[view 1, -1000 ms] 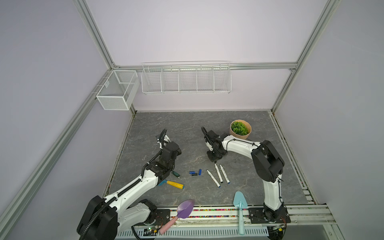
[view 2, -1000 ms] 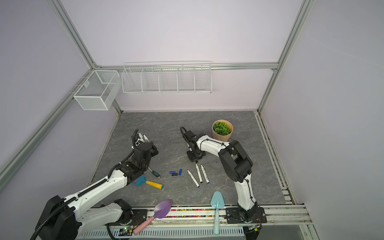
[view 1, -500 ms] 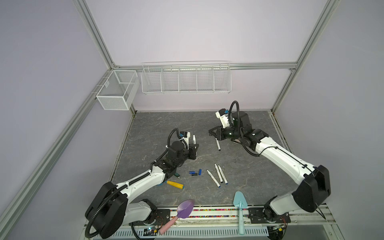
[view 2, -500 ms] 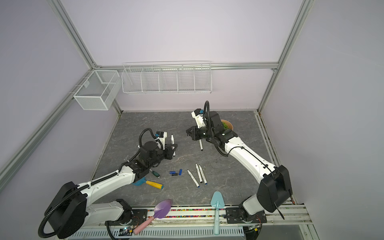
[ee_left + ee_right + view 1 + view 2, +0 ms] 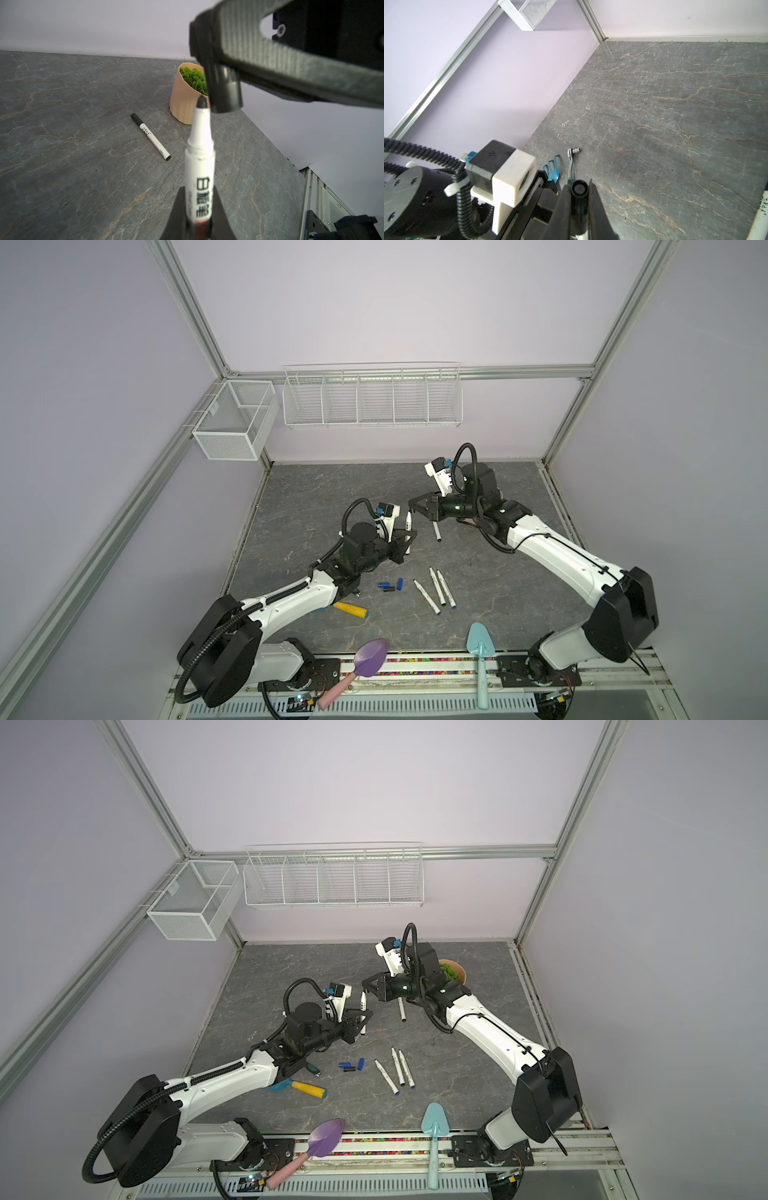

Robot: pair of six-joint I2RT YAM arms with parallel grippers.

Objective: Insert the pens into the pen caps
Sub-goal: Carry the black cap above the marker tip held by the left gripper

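My left gripper (image 5: 199, 199) is shut on a white pen (image 5: 200, 158) that it holds upright with its black nib on top. The same pen (image 5: 409, 523) rises from the left gripper (image 5: 405, 542) in both top views. My right gripper (image 5: 578, 187) is shut on a black pen cap (image 5: 578, 190). That cap (image 5: 226, 91) hangs just above and beside the nib, nearly touching it. A capped pen (image 5: 436, 531) lies on the table behind. Three bare pens (image 5: 436, 589) and loose blue and black caps (image 5: 390, 585) lie in front.
A potted plant (image 5: 453, 971) stands behind the right arm. A ratchet wrench (image 5: 572, 160) and a yellow-handled tool (image 5: 351, 610) lie by the left arm. A purple scoop (image 5: 370, 659) and a teal trowel (image 5: 480, 643) rest at the front rail. Wire baskets (image 5: 372, 398) hang on the walls.
A second ago both arms were folded back low over the table. Now they reach toward each other with pen and cap. Since half a second ago pen and cap have moved closer together.
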